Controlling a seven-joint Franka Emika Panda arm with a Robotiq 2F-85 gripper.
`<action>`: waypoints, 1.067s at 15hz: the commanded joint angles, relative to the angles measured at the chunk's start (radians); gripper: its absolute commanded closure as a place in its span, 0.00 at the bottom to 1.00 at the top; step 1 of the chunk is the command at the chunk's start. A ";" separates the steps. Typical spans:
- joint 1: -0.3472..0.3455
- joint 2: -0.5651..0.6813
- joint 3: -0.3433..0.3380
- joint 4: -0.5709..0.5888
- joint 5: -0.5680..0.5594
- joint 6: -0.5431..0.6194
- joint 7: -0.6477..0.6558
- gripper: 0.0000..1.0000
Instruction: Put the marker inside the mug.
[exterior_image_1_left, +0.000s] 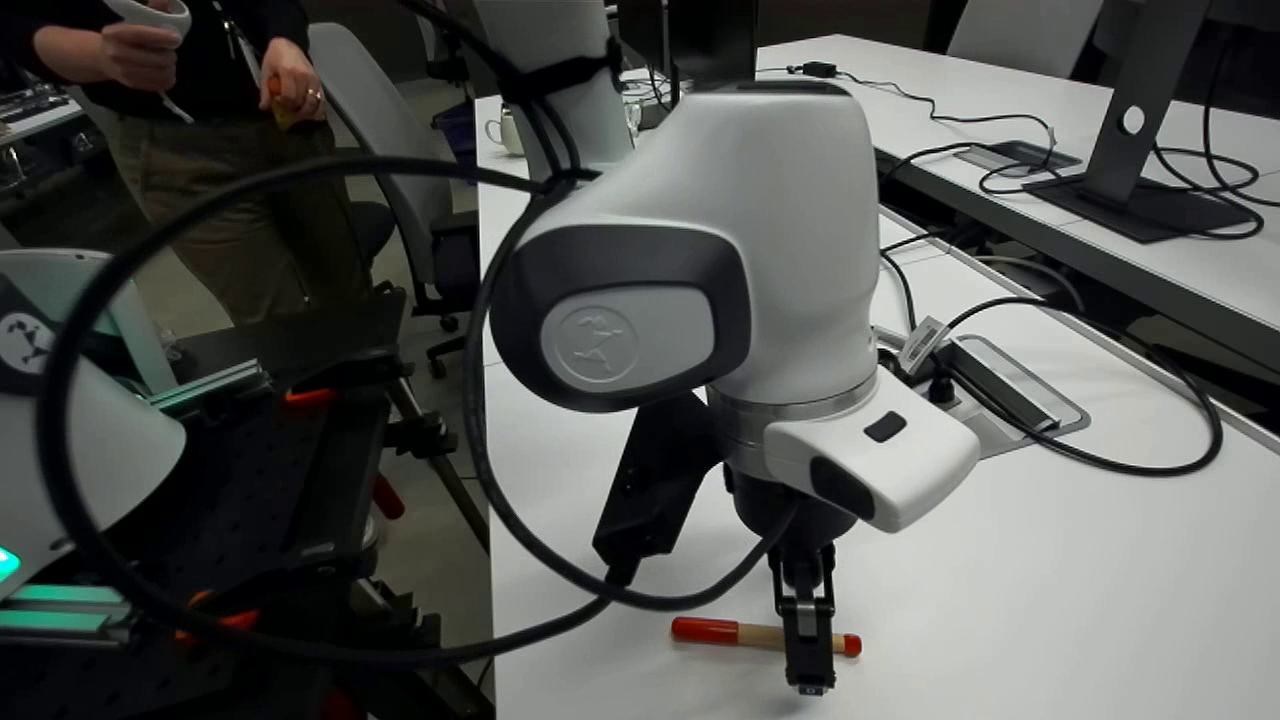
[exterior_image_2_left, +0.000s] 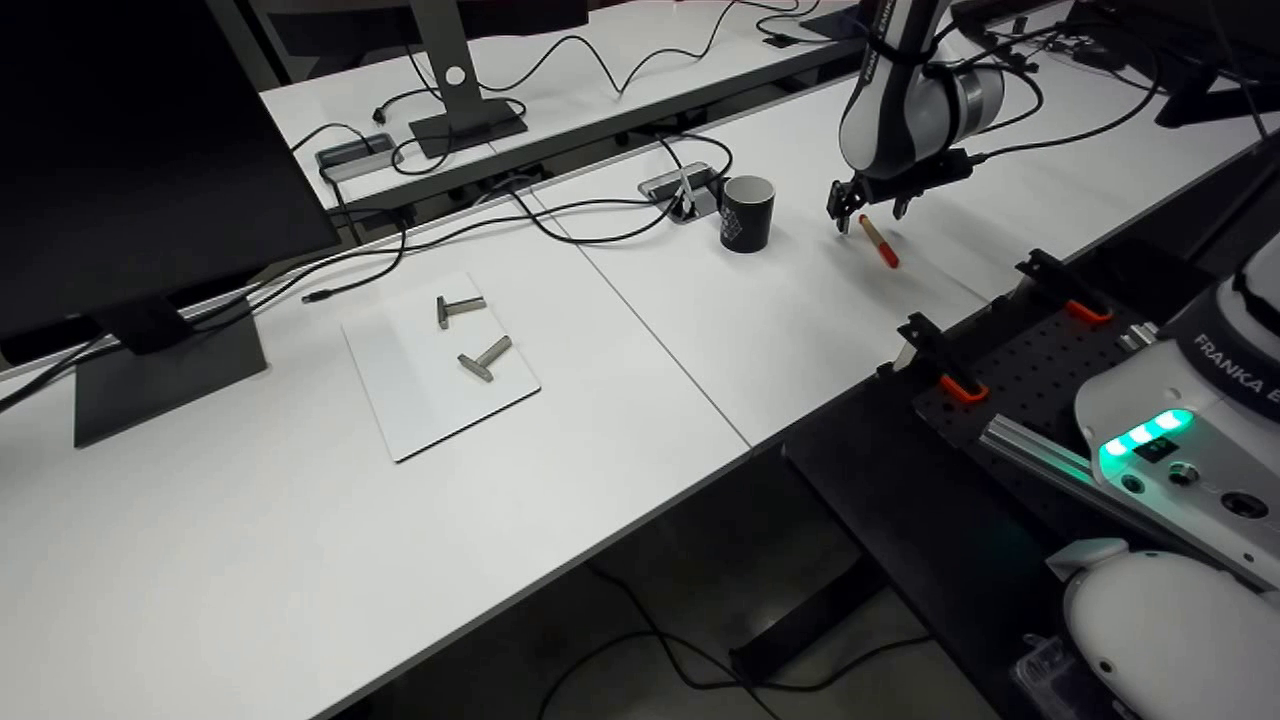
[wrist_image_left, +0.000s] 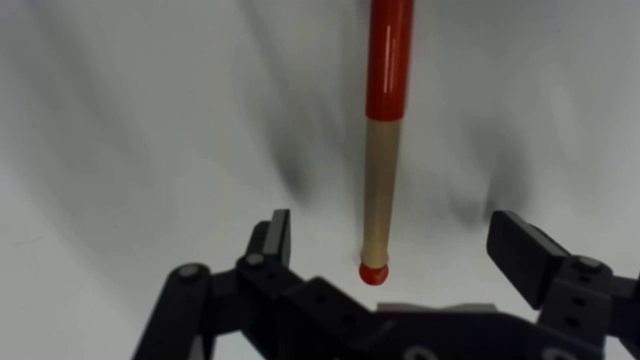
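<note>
First, left of centre in an exterior view: thin white rectangular board (exterior_image_2_left: 430, 405) with a pair of grey T-shaped pieces (exterior_image_2_left: 490, 356) on top. Next, right of that and above centre: glossy black mug (exterior_image_2_left: 748, 222) with a small pale print, upright on the white tabletop (exterior_image_2_left: 820, 320). Then, in the upper right: black two-fingered gripper (exterior_image_2_left: 871, 220), with jaws parted wide and holding nothing. Just below: slim stick-shaped marker (exterior_image_2_left: 878, 243), red with a tan section, flat on the tabletop, well apart from the mug. In the wrist view, left to right: dark finger (wrist_image_left: 281, 235) at lower left of centre, then marker, then opposite finger (wrist_image_left: 525, 255) at lower right. Crucially, marker axis nearly upright in the frame, roughly square to the closing line, with tan section between the fingers and slightly nearer the one at left. Probably at pick-up; likely calls for slight lowering, then closing on the tan section.
</note>
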 joint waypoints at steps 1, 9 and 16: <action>0.003 0.036 -0.011 0.025 0.038 0.030 -0.041 0.00; -0.059 0.050 0.039 0.048 0.051 0.027 -0.073 0.45; -0.075 0.048 0.040 0.055 0.055 0.022 -0.084 0.90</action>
